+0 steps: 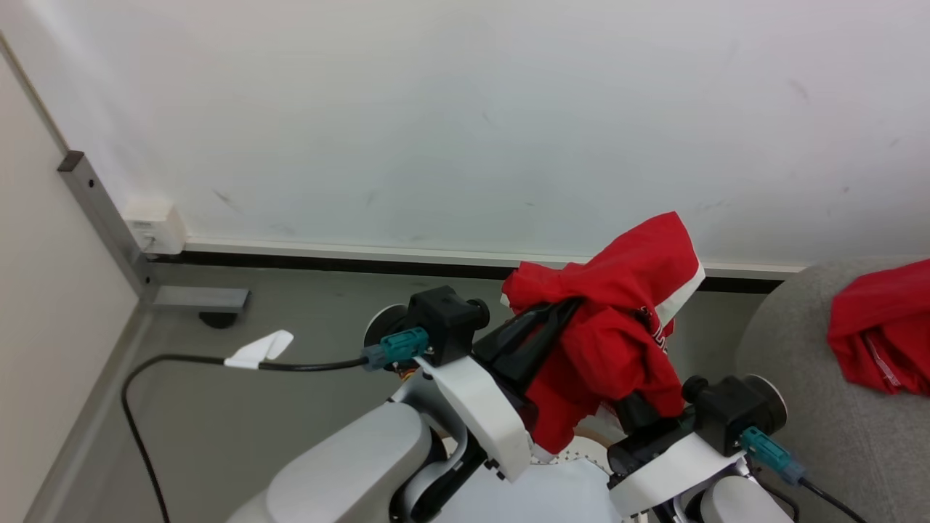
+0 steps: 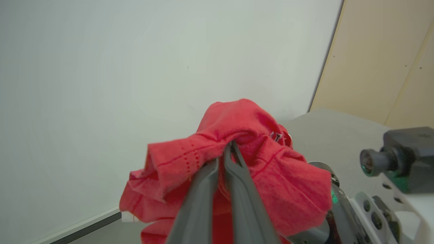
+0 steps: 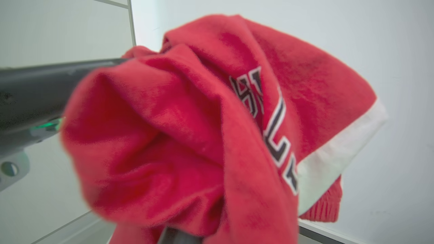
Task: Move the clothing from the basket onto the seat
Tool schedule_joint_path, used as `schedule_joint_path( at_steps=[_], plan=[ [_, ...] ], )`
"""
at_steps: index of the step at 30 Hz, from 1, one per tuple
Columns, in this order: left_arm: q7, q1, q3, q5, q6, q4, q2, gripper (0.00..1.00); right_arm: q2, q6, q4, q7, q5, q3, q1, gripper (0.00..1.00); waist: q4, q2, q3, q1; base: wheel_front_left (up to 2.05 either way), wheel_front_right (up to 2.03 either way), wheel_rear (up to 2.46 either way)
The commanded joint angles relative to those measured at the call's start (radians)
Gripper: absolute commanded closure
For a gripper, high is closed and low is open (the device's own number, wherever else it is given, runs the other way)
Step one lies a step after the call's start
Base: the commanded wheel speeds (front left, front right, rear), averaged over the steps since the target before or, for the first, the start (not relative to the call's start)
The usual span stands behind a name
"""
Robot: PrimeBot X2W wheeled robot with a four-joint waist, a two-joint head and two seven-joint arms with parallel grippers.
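One piece of red clothing [image 1: 617, 319] with a white hem and lettering hangs in the air before the white wall. My left gripper [image 1: 570, 309] is shut on a fold of it, and the left wrist view shows the two fingers pinched together in the red cloth [image 2: 244, 142]. My right gripper [image 1: 636, 414] reaches up under the same garment, its fingers buried in the fabric [image 3: 203, 128]. Another red garment [image 1: 883, 330] lies on the grey seat [image 1: 799, 378] at the right. A bit of the white perforated basket [image 1: 570, 457] peeks out between my arms.
The white wall [image 1: 465, 109] stands close ahead, with a dark skirting strip along the grey floor [image 1: 290, 392]. A metal frame foot [image 1: 196, 298] and a black cable [image 1: 174, 359] are at the left. A beige panel [image 1: 43, 290] closes off the left side.
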Motion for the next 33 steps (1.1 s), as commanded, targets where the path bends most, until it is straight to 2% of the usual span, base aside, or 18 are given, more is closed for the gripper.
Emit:
schedule_joint_path(
  at_steps=[1, 10, 11, 13, 25, 33],
  plan=[
    [-0.008, -0.001, -0.001, 0.004, 0.004, -0.008, 0.006, 1.0, -0.002, -0.002, -0.009, -0.004, -0.009, -0.011, 0.012, 1.0, -0.019, 0.0, 0.005, 0.0, 0.0, 0.0, 0.0],
    [-0.01, -0.004, 0.0, 0.023, 0.024, -0.065, 0.026, 1.0, -0.008, -0.002, -0.062, -0.004, -0.057, -0.108, 0.007, 1.0, -0.145, 0.0, 0.04, 0.0, 0.0, 0.0, 0.0],
    [-0.008, 0.0, 0.001, 0.017, 0.024, -0.072, 0.026, 0.94, -0.01, -0.002, -0.066, -0.004, -0.062, -0.121, 0.007, 1.0, -0.16, 0.0, 0.044, 0.0, 0.0, 0.0, 0.0],
    [-0.012, 0.004, -0.003, 0.014, 0.019, -0.086, 0.028, 0.0, -0.013, -0.002, -0.08, -0.004, -0.068, -0.144, 0.009, 1.0, -0.194, 0.0, 0.053, 0.0, 0.0, 0.0, 0.0],
    [0.002, 0.026, -0.052, 0.067, 0.033, -0.167, 0.059, 0.0, -0.032, -0.002, -0.159, -0.004, -0.108, -0.304, 0.036, 1.0, -0.408, 0.0, 0.109, 0.0, 0.0, 0.0, 0.0],
    [-0.019, 0.031, -0.068, 0.094, 0.039, -0.179, 0.083, 0.0, -0.052, -0.002, -0.217, -0.004, -0.101, -0.432, 0.079, 1.0, -0.5, 0.0, 0.154, 0.0, 0.0, 0.0, 0.0]
  ],
)
